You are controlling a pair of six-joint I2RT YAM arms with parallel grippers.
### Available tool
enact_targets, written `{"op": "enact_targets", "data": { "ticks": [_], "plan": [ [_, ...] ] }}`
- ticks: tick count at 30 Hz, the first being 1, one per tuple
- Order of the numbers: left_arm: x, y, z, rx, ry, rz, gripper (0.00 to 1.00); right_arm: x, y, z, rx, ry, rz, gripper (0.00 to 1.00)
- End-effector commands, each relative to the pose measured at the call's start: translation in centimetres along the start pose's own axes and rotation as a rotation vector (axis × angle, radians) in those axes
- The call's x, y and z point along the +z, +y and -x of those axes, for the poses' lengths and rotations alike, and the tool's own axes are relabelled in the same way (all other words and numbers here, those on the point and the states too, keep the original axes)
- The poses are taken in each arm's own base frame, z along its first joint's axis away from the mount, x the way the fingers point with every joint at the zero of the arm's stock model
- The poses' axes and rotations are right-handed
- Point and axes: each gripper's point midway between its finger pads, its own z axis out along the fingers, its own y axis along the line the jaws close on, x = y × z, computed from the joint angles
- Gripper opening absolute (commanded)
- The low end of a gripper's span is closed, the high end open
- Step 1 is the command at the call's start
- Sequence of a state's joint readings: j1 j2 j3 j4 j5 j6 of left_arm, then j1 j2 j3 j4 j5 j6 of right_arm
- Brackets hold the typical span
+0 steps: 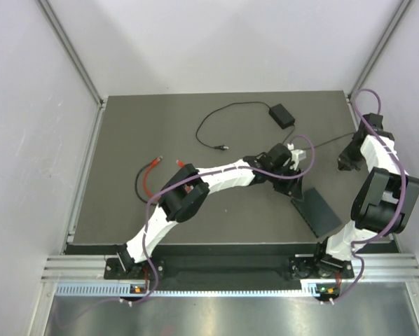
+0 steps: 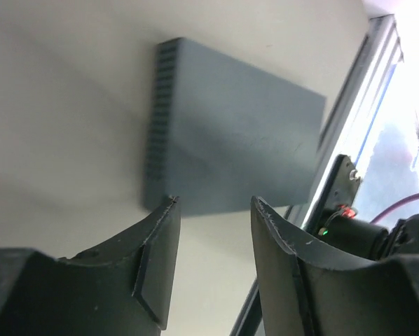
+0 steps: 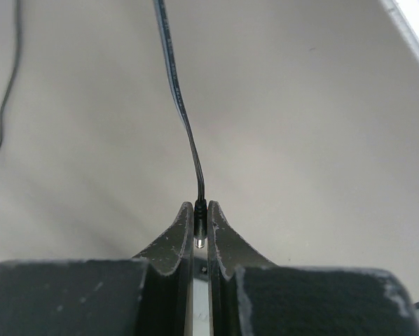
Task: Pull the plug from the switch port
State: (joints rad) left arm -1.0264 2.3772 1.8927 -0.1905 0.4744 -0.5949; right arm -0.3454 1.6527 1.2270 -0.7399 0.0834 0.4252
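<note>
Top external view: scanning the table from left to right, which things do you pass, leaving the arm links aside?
red cable → thin cord's loose end → power brick → flat black box → right gripper, pinching the plug

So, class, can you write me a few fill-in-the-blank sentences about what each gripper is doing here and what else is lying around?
1. The right gripper is shut on the ____ at the end of a thin black cord.
2. The left gripper has its jaws ____, with nothing between them.
3. In the top view, the loose cable lying far left is partly ____ in colour.

Missing words: plug; open; red
</note>
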Motion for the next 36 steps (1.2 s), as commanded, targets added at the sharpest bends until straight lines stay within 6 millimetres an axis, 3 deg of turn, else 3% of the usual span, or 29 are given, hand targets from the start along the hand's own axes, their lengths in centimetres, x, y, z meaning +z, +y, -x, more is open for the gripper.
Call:
{"op": "enact_targets", "data": {
  "ticks": [1,3,4,6,7,9,10,12,13,15,19,21,22,25,32,36],
  "plan": [
    [-5.5,-3.3,4.7,0.104,-0.073,-0.042,0.5,-3.2,2.4,1.3,-0.08,-0.059,0.086,0.0],
    [-7.2,-2.0,5.5,0.071,-0.083,-0.003,0.49,-3.7,3.1,0.9,-0.098,-0.052,0.108,0.0],
    [-9.2,-1.1,7.1,0.053,-0.123,0.023,0.49,-4.2,3.6,0.5,-0.121,-0.053,0.121,0.0],
    [-10.9,0.9,6.9,0.017,-0.119,0.066,0.49,-4.8,4.4,0.2,-0.15,-0.058,0.15,0.0],
    [-13.1,1.6,8.0,0.007,-0.156,0.083,0.49,-5.1,5.1,0.0,-0.171,-0.062,0.163,0.0],
    [-15.0,4.0,7.6,-0.04,-0.161,0.14,0.48,-5.4,5.6,-0.3,-0.2,-0.063,0.173,0.0],
    [-17.1,5.0,8.2,-0.067,-0.179,0.171,0.47,-5.8,6.9,-0.5,-0.235,-0.062,0.207,0.0],
    [-19.1,6.7,8.0,-0.079,-0.182,0.233,0.47,-6.1,8.5,-0.5,-0.265,-0.065,0.255,0.0],
    [-21.3,7.1,8.1,-0.094,-0.193,0.274,0.47,-6.4,10.4,-0.4,-0.294,-0.066,0.288,0.0],
    [-23.1,8.4,7.7,-0.095,-0.203,0.343,0.47,-7.1,13.5,-0.3,-0.324,-0.082,0.371,0.0],
    [-27.7,9.2,7.2,-0.135,-0.249,0.405,0.47,-10.9,24.1,0.1,-0.403,-0.16,0.611,0.0],
    [-28.7,9.6,6.3,-0.155,-0.239,0.424,0.47,-12.5,27.7,0.1,-0.404,-0.157,0.708,0.01],
    [-29.5,9.7,6.4,-0.158,-0.253,0.434,0.47,-13.6,30.4,0.8,-0.415,-0.181,0.764,0.01],
    [-30.9,10.3,5.6,-0.178,-0.267,0.459,0.47,-14.7,34.4,2.4,-0.369,-0.186,0.853,0.02],
    [-32.8,12.7,3.9,-0.239,-0.258,0.508,0.47,-13.7,39.7,2.9,-0.328,-0.138,1.008,0.04],
    [-33.7,13.6,3.5,-0.266,-0.274,0.521,0.47,-11.1,41.7,1.7,-0.263,-0.079,1.059,0.06]
  ]
}}
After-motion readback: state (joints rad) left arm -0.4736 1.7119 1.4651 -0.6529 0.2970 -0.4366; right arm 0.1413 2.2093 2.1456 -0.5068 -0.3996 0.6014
